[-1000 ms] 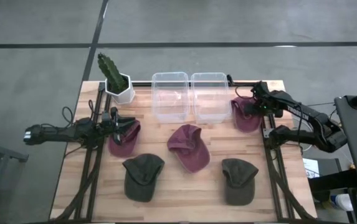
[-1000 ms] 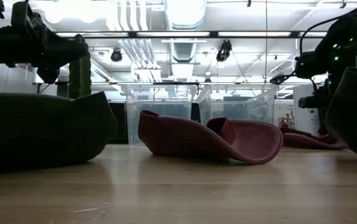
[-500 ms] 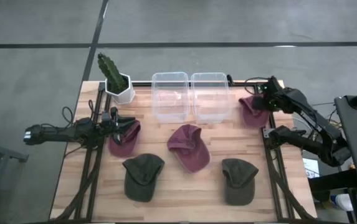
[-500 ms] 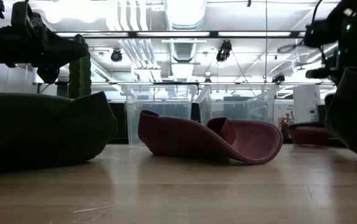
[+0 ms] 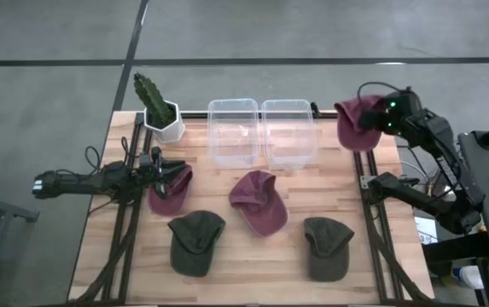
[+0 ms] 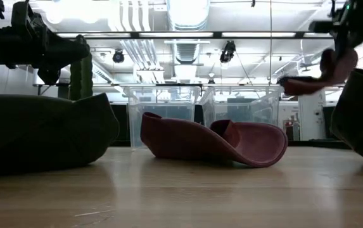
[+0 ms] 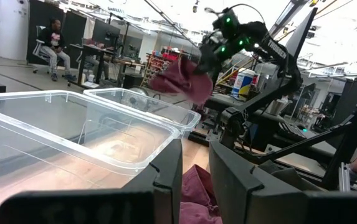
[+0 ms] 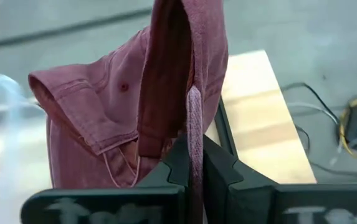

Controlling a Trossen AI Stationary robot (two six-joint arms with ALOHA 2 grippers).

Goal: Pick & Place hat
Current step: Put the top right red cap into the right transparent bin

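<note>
Now: a maroon hat (image 5: 355,120) is held aloft at the far right.
Right gripper (image 5: 372,118): clamped on hat fabric.
Left gripper (image 5: 164,171): narrowly parted, empty.
Risk: hat could snag the right bin (image 5: 288,132), since it dangles loosely.

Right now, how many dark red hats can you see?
3. One hat hangs lifted in the right pincer beside the bins, one hat lies mid-table, and one hat lies at the left pincer. None seem hidden.
</note>
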